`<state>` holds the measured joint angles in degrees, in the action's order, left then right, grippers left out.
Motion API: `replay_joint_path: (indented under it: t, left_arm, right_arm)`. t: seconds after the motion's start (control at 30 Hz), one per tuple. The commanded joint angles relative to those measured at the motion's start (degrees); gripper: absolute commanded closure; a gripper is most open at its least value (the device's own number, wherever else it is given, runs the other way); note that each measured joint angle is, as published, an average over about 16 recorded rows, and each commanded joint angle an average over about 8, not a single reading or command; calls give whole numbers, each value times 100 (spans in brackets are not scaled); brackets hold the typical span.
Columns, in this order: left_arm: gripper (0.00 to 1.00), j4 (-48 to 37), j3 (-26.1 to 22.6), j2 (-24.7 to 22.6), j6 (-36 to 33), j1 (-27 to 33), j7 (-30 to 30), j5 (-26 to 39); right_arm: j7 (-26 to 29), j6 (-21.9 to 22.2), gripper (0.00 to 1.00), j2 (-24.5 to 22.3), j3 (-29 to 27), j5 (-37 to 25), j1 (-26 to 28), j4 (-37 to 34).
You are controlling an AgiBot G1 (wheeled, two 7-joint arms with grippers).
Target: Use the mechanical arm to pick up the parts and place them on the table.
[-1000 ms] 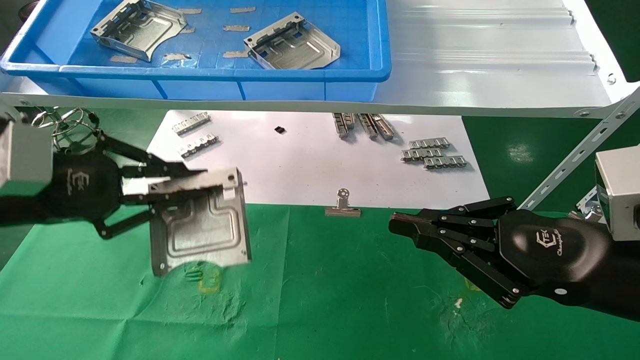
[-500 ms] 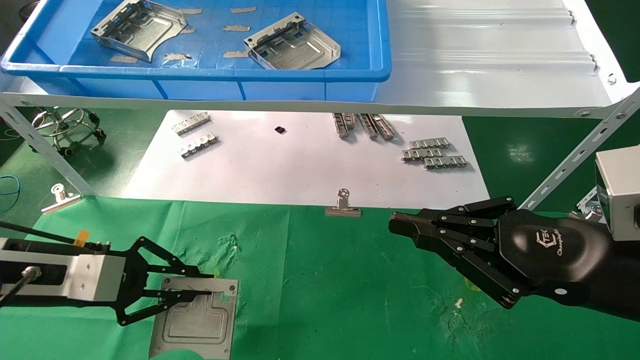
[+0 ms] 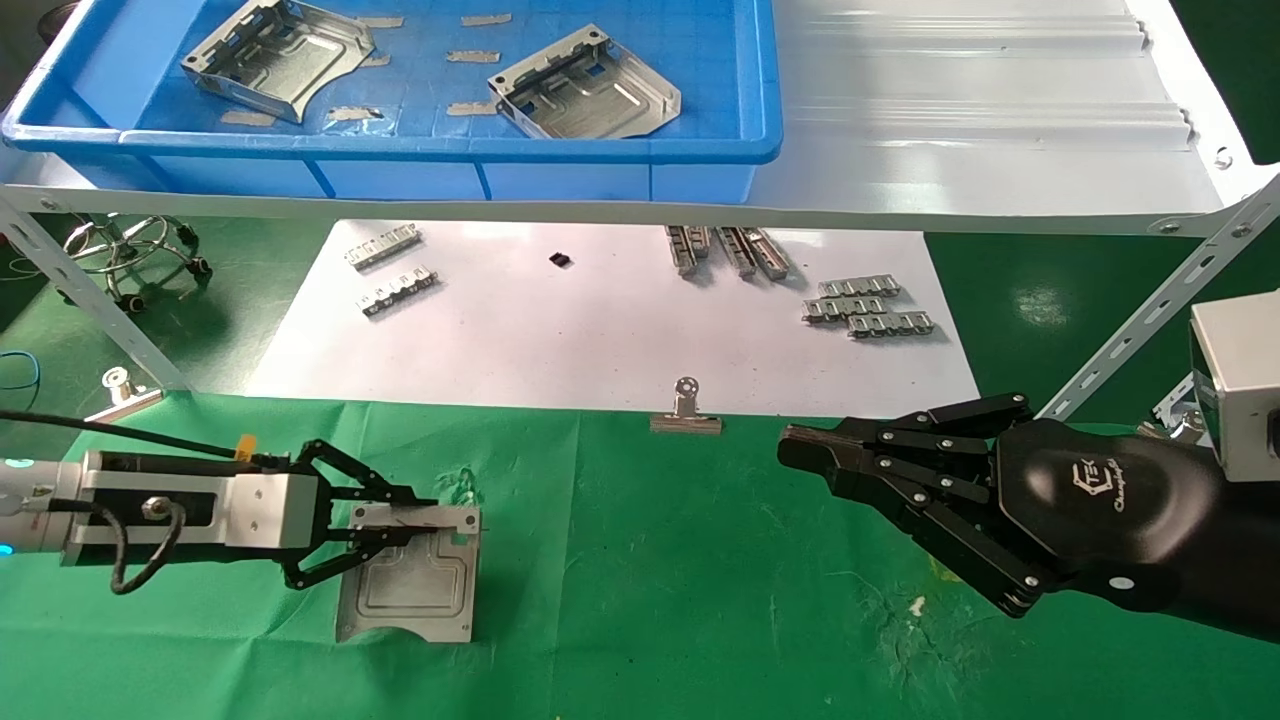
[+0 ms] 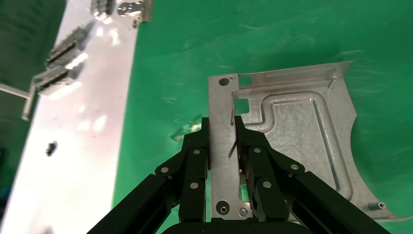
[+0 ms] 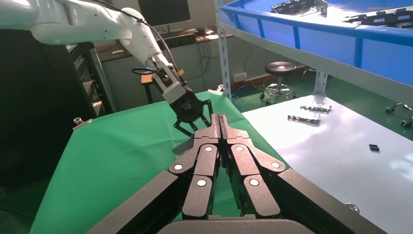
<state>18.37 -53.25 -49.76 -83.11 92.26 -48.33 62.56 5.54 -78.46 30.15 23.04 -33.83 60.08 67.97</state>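
One silver part (image 3: 410, 590) lies flat on the green cloth table (image 3: 650, 610) at the front left. My left gripper (image 3: 420, 516) is shut on the part's raised rim strip, low over the cloth. In the left wrist view the fingers (image 4: 197, 156) stand on either side of that strip of the part (image 4: 292, 141). Two more parts (image 3: 275, 55) (image 3: 585, 85) lie in the blue bin (image 3: 400, 147) on the shelf. My right gripper (image 3: 792, 447) is shut and empty, hovering over the cloth at the right; its closed tips show in the right wrist view (image 5: 218, 117).
The pale metal shelf (image 3: 950, 120) overhangs the back, with a slanted support strut (image 3: 1150, 310) at the right. A white paper sheet (image 3: 620, 330) carries toothed metal strips (image 3: 865, 305). A binder clip sits at its edge.
My left gripper carried the part down from mid-air to the cloth, then shifted it a little farther back and right. The right arm has not moved.
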Motion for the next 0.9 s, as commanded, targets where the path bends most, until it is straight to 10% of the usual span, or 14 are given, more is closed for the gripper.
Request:
replay_joint_path:
  t: [0.03,0.13,0.67,0.9]
  left_arm:
    - [27,-137,1,-74,39,21,-131,14]
    - [1,-285,-16,-141,45,45,-273,50]
    - [0,-766,106,-170,-578,278,-189,-216]
    - [0,-223,236,63,-934,64,717,-745]
  right_arm:
    - [0,0,100,0,0,0,0,0]
    - [0,0,100,0,0,0,0,0]
    - [0,0,97,0,0,0,0,0]
    - [0,0,11,0,0,0,0,0]
